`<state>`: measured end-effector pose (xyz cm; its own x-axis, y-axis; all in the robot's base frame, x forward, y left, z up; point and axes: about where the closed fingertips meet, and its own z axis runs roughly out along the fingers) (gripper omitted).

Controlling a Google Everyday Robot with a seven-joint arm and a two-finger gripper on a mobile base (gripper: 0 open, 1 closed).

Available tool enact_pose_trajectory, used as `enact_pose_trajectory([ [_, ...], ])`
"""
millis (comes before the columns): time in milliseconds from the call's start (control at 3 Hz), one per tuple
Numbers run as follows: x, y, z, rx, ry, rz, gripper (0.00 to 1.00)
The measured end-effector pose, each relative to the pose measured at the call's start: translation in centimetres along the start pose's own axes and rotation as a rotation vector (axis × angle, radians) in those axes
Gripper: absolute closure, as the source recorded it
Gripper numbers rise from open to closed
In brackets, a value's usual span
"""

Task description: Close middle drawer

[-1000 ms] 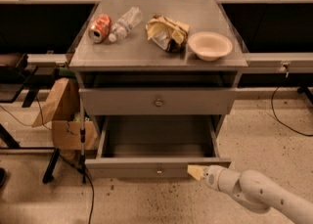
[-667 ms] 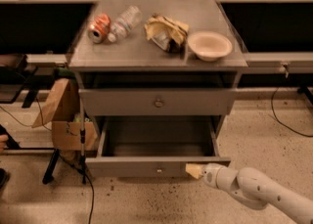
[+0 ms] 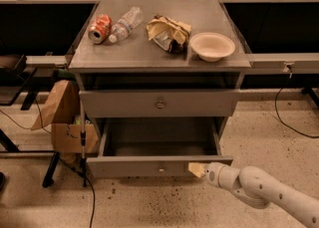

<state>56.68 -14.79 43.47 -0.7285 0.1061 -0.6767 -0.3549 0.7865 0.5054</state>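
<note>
The middle drawer [image 3: 158, 166] is pulled out of the grey cabinet, its plain grey floor [image 3: 159, 137] open to view and a small round knob at the centre of its low front panel. My gripper [image 3: 197, 170] is at the right part of that front panel, its pale tip against the panel's face. The white arm [image 3: 264, 192] reaches in from the lower right. The drawer above [image 3: 159, 103], with a taller front and a larger knob, is shut.
On the cabinet top lie a red can [image 3: 100, 28], a clear plastic bottle [image 3: 124, 23], a crumpled snack bag [image 3: 168, 32] and a white bowl [image 3: 212, 46]. A brown paper bag and cardboard box [image 3: 62, 120] stand at the left. Cables run over the floor.
The view has shifted slightly. My gripper has moved a little left along the drawer's front panel. The drawer stays about as far open.
</note>
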Motion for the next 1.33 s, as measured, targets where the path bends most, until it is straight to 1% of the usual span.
enact_pose_trajectory([
  [333, 0.00, 0.00, 0.00, 0.000, 0.000, 0.000, 1.00],
  [667, -0.13, 0.00, 0.31, -0.006, -0.021, 0.002, 1.00],
  [1333, -0.03, 0.51, 0.65, -0.011, -0.036, -0.002, 1.00],
])
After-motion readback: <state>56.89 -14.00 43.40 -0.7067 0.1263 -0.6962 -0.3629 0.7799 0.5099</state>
